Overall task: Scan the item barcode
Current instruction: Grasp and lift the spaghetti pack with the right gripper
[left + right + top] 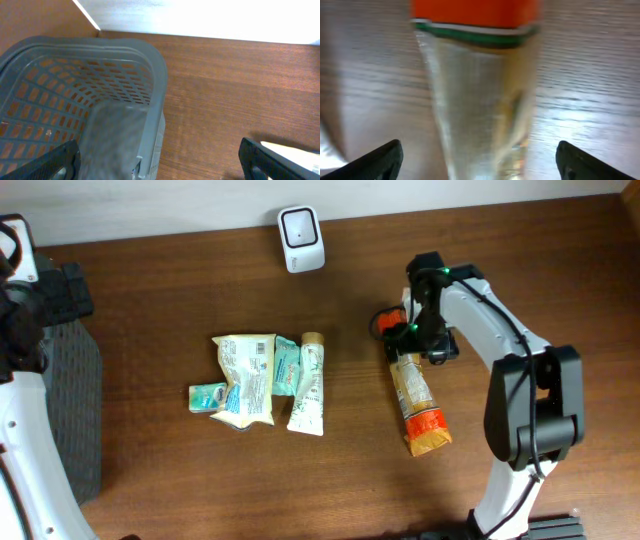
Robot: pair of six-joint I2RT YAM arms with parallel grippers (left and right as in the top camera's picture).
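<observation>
On counter (180, 310), packet (420, 405) laid beneath wide-open, empty right jaws

Left jaws are held open over the basket (155, 55); the packet's long axis is run straight out from the nearer right jaws, scanner (302, 238) well apart.

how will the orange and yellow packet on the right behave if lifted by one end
The orange and yellow packet looks like a long, flat film pouch, so it would probably sag if lifted by one end. Its wrapper, shiny in the right wrist view, may be slippery. Lying flat on the table, it seems unlikely to roll.
</observation>
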